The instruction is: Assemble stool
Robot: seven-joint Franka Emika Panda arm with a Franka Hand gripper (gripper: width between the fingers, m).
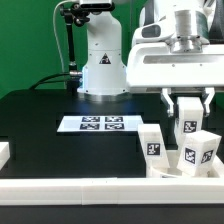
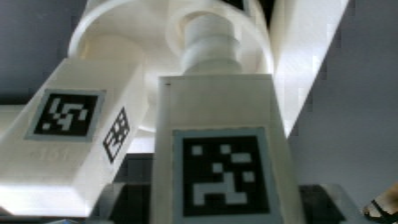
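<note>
My gripper (image 1: 187,108) is at the exterior view's right, shut on a white stool leg (image 1: 186,126) that stands upright with its tag facing out. In the wrist view the gripper (image 2: 222,205) holds this leg (image 2: 221,120) between dark fingers (image 2: 135,200), and the leg's narrow end points at the round white seat (image 2: 169,30). Two more legs (image 1: 152,145) (image 1: 198,152) stand close by on the seat (image 1: 170,171), which is mostly hidden behind them. One of them shows beside the held leg in the wrist view (image 2: 80,125).
The marker board (image 1: 98,124) lies on the black table in the middle. The robot's white base (image 1: 103,65) stands behind it. A long white rail (image 1: 80,185) runs along the front edge, and a short white piece (image 1: 4,153) sits at the exterior view's left.
</note>
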